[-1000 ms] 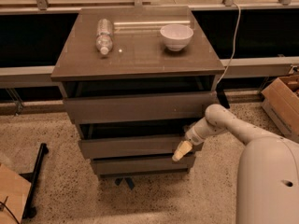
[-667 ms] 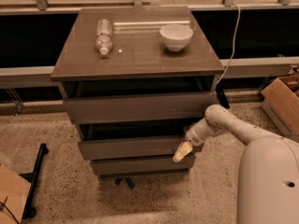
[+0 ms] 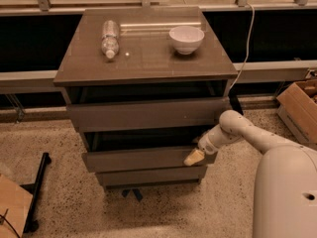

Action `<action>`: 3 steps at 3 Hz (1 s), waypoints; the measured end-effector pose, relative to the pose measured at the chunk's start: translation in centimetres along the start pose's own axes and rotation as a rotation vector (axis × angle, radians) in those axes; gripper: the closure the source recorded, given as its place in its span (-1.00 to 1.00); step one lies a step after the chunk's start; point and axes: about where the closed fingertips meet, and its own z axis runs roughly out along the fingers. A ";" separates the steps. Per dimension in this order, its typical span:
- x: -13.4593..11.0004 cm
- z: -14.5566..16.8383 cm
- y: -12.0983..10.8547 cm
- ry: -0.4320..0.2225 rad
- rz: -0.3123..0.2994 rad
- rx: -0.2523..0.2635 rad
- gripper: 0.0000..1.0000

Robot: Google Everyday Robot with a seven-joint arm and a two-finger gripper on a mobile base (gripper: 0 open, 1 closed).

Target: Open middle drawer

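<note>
The grey-brown cabinet (image 3: 143,63) has three drawers. The middle drawer (image 3: 138,158) has a plain flat front and stands pulled out a little, with a dark gap above it. My gripper (image 3: 194,157) is at the right end of that front, its pale tip against the upper right corner. My white arm (image 3: 247,133) reaches in from the right. The top drawer (image 3: 143,114) also stands slightly out. The lowest drawer (image 3: 148,176) sits further back, near the floor.
A clear plastic bottle (image 3: 110,37) lies on the cabinet top beside a white bowl (image 3: 186,38). A cardboard box (image 3: 299,108) stands at the right. A black stand (image 3: 37,192) and a brown board (image 3: 12,207) are on the floor at left.
</note>
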 end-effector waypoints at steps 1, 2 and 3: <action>-0.2 -0.3 0.1 0.000 0.000 0.000 0.23; -0.2 -0.3 0.1 0.000 0.000 0.000 0.69; -0.2 -0.3 0.1 0.000 0.000 0.000 0.96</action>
